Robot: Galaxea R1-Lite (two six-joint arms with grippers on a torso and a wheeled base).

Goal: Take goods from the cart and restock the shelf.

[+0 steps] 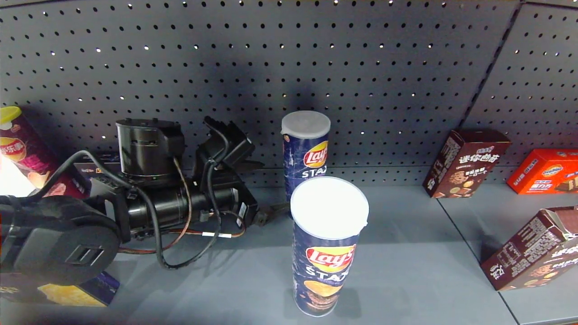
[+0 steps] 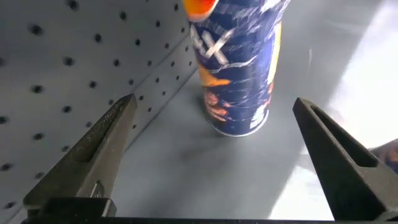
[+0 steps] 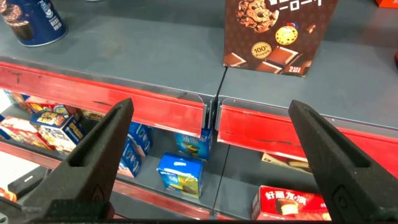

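Note:
Two blue chip cans with white lids stand upright on the grey shelf [image 1: 406,271]: a rear can [image 1: 305,153] close to the pegboard and a front can [image 1: 328,243] nearer the edge. My left gripper [image 1: 271,211] lies low on the shelf just left of the rear can. In the left wrist view it [image 2: 214,102] is open, and the rear can's base [image 2: 239,81] stands a little beyond the fingertips, untouched. My right gripper [image 3: 211,104] is open and holds nothing, out in front of the shelf's red front rail [image 3: 155,106].
A purple chip can [image 1: 18,149] leans at the far left, with a blue and yellow box [image 1: 76,293] below the left arm. To the right are two brown cookie boxes [image 1: 465,164] [image 1: 533,253] and an orange box [image 1: 546,171]. Lower shelves hold blue boxes [image 3: 180,174].

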